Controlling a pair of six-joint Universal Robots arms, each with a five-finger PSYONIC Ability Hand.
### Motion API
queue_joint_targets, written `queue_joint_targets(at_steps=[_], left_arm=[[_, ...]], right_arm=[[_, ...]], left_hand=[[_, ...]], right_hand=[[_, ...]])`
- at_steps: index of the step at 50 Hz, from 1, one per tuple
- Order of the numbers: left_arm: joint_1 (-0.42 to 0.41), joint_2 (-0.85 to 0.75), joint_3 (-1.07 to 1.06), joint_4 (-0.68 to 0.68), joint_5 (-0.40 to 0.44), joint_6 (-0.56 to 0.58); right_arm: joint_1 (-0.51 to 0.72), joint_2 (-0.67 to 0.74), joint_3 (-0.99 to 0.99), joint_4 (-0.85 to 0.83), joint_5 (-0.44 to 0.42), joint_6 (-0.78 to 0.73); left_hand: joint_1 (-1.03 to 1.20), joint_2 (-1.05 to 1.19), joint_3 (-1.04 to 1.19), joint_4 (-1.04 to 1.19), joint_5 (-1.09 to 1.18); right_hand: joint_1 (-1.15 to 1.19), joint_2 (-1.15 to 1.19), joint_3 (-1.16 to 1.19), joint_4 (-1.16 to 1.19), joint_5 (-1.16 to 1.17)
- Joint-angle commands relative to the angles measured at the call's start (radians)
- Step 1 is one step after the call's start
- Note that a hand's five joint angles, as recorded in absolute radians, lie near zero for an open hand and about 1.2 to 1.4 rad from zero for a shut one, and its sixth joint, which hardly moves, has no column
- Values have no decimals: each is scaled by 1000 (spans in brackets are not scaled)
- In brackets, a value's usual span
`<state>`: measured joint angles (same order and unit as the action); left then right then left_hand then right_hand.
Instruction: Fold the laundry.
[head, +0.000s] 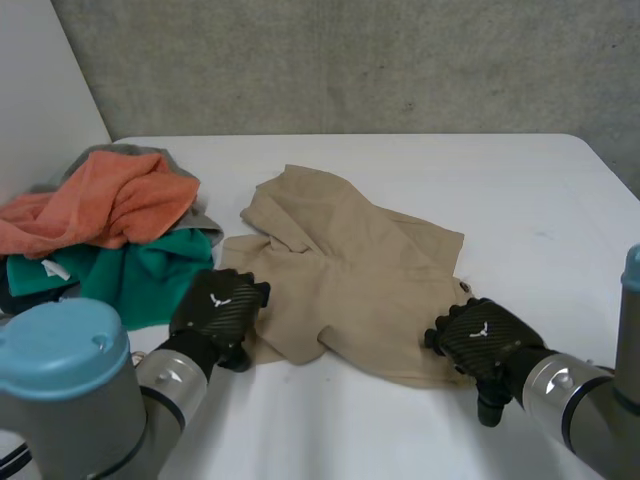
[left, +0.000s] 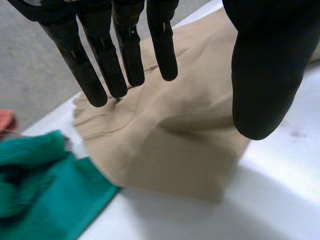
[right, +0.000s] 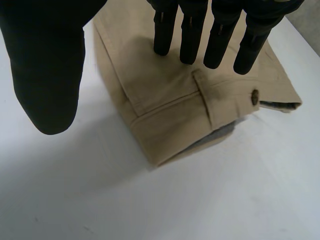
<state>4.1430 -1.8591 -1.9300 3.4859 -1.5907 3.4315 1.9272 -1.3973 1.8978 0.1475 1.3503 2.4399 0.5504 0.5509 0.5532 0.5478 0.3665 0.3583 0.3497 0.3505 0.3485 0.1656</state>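
**Both hands open at the near corners of the tan trousers**

Head view: the tan trousers (head: 350, 265) are lying crumpled in the middle of the white table (head: 530, 200). At nine o'clock from them a pile is sitting, with an orange cloth (head: 110, 200) lying on a green cloth (head: 140, 278). The left hand (head: 218, 310) is moving over the trousers' seven o'clock corner, and the right hand (head: 482, 340) over their five o'clock corner.

Left wrist view: the left hand (left: 125, 45) is spreading straight, released fingers over the trousers (left: 165, 150), with the thumb standing apart and grasping nothing. The green cloth (left: 45, 190) is lying just beside the trousers' edge, on the table (left: 280, 195).

Right wrist view: the right hand (right: 45, 65) is reaching straight, relaxed fingers over the waistband of the trousers (right: 160, 107), holding nothing, with the thumb staying wide of them above the bare table (right: 200, 200). A belt loop (right: 204, 92) and a button (right: 255, 96) are showing just beyond the fingertips.
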Motion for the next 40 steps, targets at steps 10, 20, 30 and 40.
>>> queue_joint_targets(at_steps=[10, 20, 30, 40], left_arm=[[34, -213, 180, -25, 80, -15], [25, -183, 227, -25, 80, -3], [29, 76, 269, -39, 81, -6], [28, 322, 428, -272, 80, -9]], right_arm=[[-14, 115, 49, -285, -23, 37], [-14, 166, 41, -428, 0, 36], [-25, 3, -69, -329, 13, 30], [-31, -198, -444, 90, -8, 70]], left_hand=[[252, 252, 250, 255, 262], [846, 845, 843, 848, 855], [846, 845, 843, 848, 855], [846, 845, 843, 848, 855]], right_hand=[[105, 114, 113, 115, 123], [1038, 1047, 1046, 1048, 1056], [1038, 1047, 1046, 1048, 1056], [1038, 1047, 1046, 1048, 1056]])
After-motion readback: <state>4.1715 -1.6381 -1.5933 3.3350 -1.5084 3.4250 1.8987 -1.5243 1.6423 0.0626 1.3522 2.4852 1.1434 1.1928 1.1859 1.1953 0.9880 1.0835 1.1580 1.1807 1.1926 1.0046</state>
